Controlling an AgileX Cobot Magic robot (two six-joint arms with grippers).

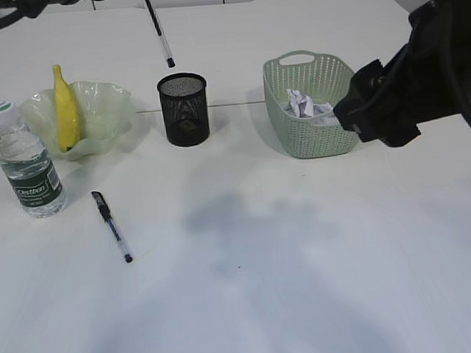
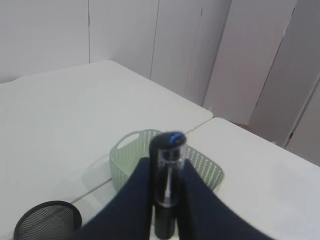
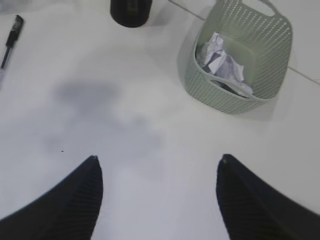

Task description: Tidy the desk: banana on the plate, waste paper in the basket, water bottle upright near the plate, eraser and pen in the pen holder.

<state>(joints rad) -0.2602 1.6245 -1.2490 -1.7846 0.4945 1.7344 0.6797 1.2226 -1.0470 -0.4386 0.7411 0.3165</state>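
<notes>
A ballpoint pen (image 1: 158,30) hangs in the air above the far middle of the bench (image 1: 322,259), its long axis near vertical with a slight lean, tip pointing down. The tip lies just above, and seemingly a little to the left and behind, the open mouth of the black mesh pen holder (image 1: 184,109), without touching it. The left tool (image 2: 167,200) pinches the pen's (image 2: 168,170) barrel between its two dark fingers (image 2: 132,205); in the left wrist view the pen holder's rim (image 2: 47,220) shows at the lower left, off to one side of the pen's axis. Judged from this, the coming move turns on bringing the tip over the holder's mouth before lowering, and the left arm is the one placed to do it.

A second pen (image 1: 112,226) lies flat on the bench toward the near left, its long axis running diagonally, cap end toward the far left. Whether the eraser is already in the holder cannot be told.

The banana (image 1: 66,109) rests on the green plate (image 1: 109,100) at the far left, with the water bottle (image 1: 27,161) upright just beside it. Crumpled waste paper (image 1: 307,105) sits inside the green basket (image 1: 309,135) at the right. The right tool (image 3: 157,195) hovers over bare bench near the basket (image 3: 240,55), fingers spread wide and holding nothing.
</notes>
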